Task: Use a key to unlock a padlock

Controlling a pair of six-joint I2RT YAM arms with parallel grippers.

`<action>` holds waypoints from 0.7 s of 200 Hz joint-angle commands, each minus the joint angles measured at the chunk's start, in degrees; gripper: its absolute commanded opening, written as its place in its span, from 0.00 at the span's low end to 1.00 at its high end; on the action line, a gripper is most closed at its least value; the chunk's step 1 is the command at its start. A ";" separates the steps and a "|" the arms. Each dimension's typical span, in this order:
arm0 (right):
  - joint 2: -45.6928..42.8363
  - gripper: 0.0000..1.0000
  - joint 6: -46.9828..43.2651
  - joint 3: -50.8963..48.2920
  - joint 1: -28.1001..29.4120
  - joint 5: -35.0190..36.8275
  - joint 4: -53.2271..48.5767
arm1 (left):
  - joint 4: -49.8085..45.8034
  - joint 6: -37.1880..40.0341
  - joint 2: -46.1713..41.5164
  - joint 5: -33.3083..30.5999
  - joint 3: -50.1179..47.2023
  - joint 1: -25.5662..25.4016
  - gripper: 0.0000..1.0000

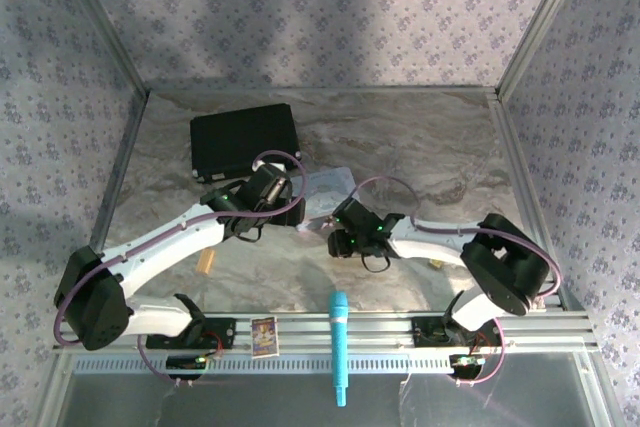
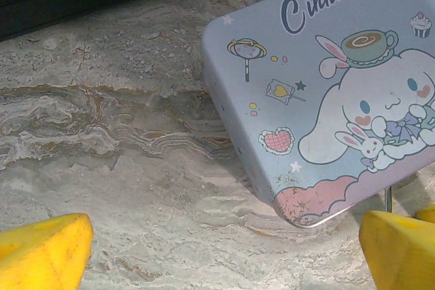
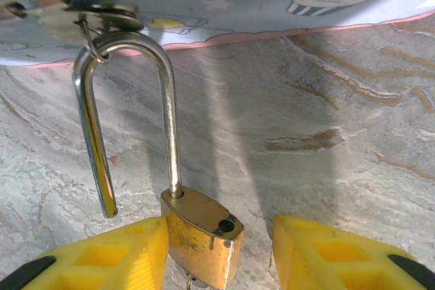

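Note:
The brass padlock (image 3: pixel 202 236) lies on the marble table between my right gripper's (image 3: pixel 219 236) yellow fingers. The left finger (image 3: pixel 122 252) touches its body and the right finger (image 3: pixel 326 252) stands apart, so the gripper is open. The silvery shackle (image 3: pixel 129 45) is swung out: one leg hangs free and its hole in the body is bare. A silvery bit of the key (image 3: pixel 192 280) pokes from the lock's underside, mostly hidden. A small ring with flat silvery pieces (image 3: pixel 102 10) hangs on the shackle's bend. My left gripper (image 2: pixel 228 249) is open over bare table beside the pastel tin (image 2: pixel 326 86).
The pastel tin (image 1: pixel 325 187) lies between the two grippers. A black case (image 1: pixel 243 140) sits at the back left. A tan block (image 1: pixel 207 262) lies near the left arm. A long blue object (image 1: pixel 340 347) and a small card (image 1: pixel 264 335) rest on the front rail.

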 commanded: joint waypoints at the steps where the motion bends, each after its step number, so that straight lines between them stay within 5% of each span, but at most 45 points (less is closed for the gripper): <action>1: 5.32 0.42 -0.67 0.69 1.13 1.66 -2.22 | -0.02 -0.33 0.38 -0.05 -0.14 -0.22 1.00; 85: -2.17 0.23 0.43 -7.27 -1.38 -1.97 6.66 | -1.05 2.55 2.13 -3.02 2.59 -0.99 1.00; 140: -4.06 0.03 1.89 -15.20 -6.51 -12.02 22.35 | -2.37 26.13 10.94 -3.93 12.33 -4.50 0.95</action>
